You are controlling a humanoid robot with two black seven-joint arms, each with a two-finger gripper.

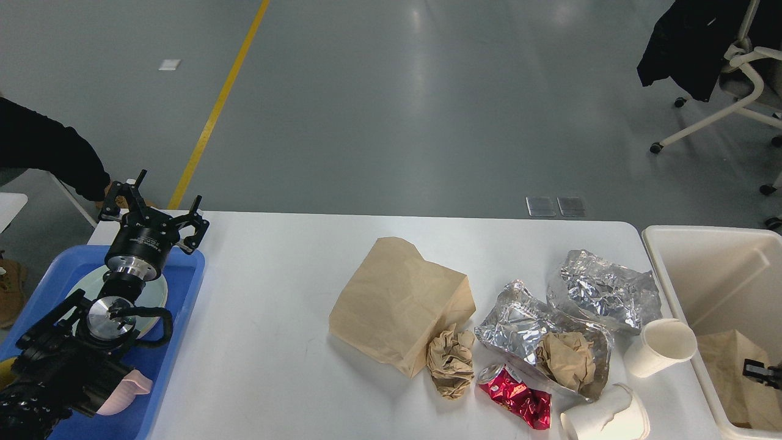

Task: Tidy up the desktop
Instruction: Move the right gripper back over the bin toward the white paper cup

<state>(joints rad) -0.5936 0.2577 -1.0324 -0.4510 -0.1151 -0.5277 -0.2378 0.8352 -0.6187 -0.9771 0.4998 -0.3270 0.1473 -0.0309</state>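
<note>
The white desktop (pixel 275 342) carries litter on its right half: a flat brown paper bag (pixel 400 302), a crumpled brown paper ball (pixel 450 360), two silver foil bags (pixel 602 290) (pixel 516 327), a second paper ball (pixel 565 357) on the nearer foil, a crushed red can (pixel 516 398) and two white paper cups (pixel 663 345) (pixel 605 417). My left gripper (pixel 159 211) is open and empty above the far end of the blue tray (pixel 180 318). My right gripper (pixel 760 371) shows only as a small dark part at the right edge, inside the cream bin (pixel 684 287).
A brown paper bag (pixel 724 366) lies in the bin's bottom. The blue tray at the left holds pale plates (pixel 156 293) and a pink dish (pixel 131 388). A person's dark sleeve (pixel 55 153) is at the far left. An office chair (pixel 727 91) stands at the back right.
</note>
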